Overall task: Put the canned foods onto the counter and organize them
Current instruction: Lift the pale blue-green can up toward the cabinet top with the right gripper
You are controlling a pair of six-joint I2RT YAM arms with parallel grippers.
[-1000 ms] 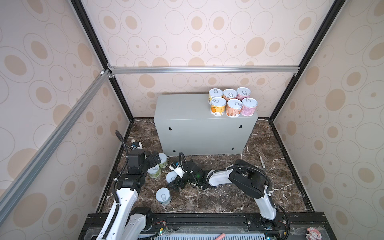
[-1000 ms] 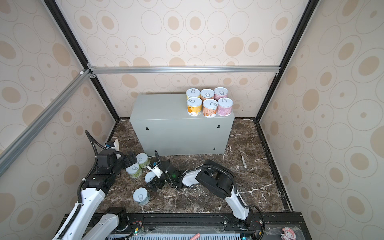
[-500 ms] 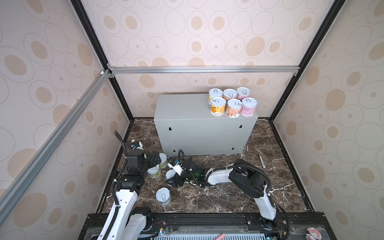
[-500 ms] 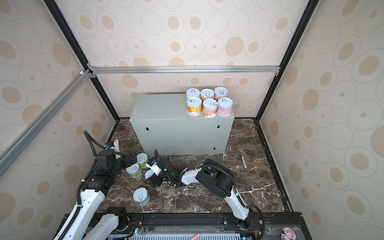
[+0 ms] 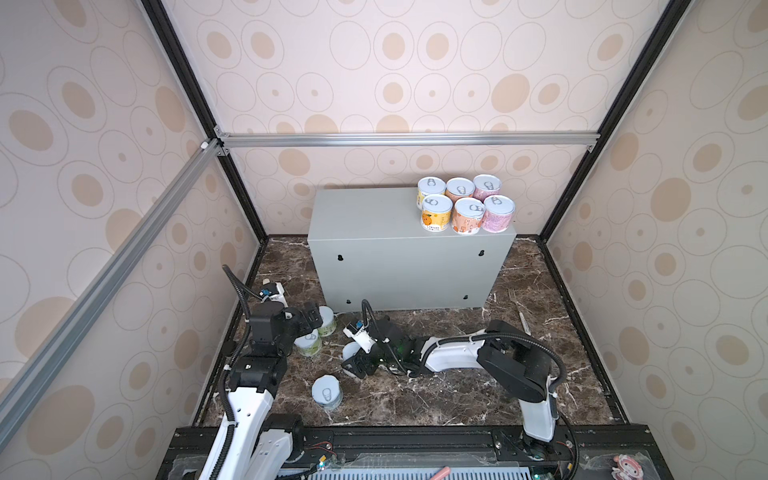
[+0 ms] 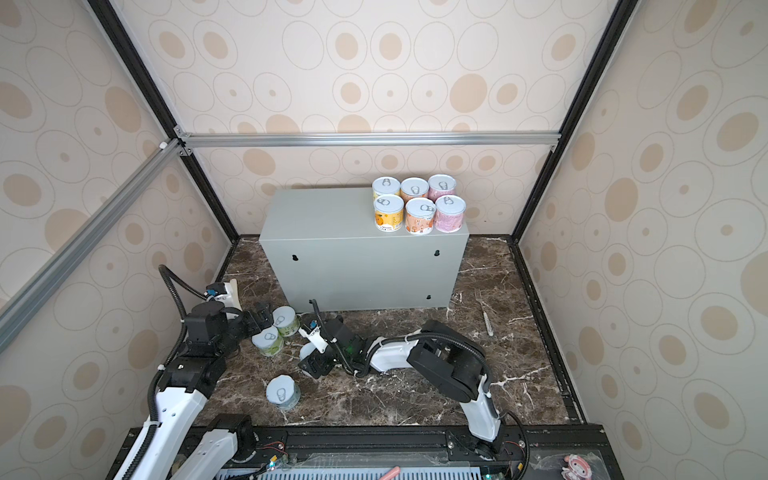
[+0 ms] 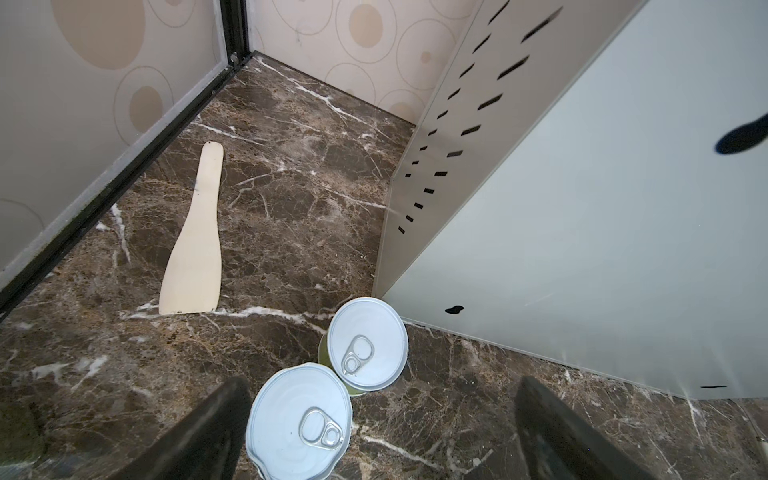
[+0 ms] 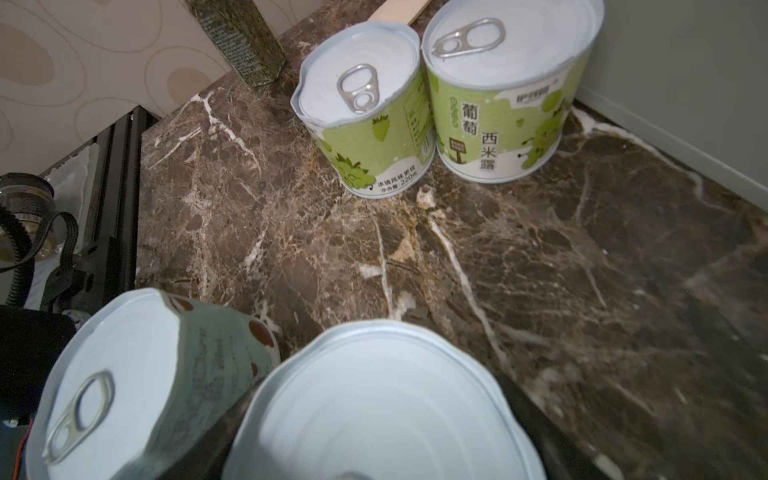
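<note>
A: Top views, count.
B: Six cans (image 5: 467, 208) on the grey surface (image 5: 374, 216), right end, two rows of three. Four more on the marble floor (image 5: 457, 399), plus one fork (image 5: 519, 313).
A: Left wrist view.
B: Two green cans (image 7: 368, 345), touching, near the surface's corner. One wooden spatula (image 7: 193, 249). Left pincer (image 7: 380, 390) spread wide, gripping nothing.
A: Right wrist view.
B: Right pincer (image 8: 386, 419) pinching one pale-lidded can (image 8: 374, 374). One blue can (image 8: 124, 365) just beside it.
</note>
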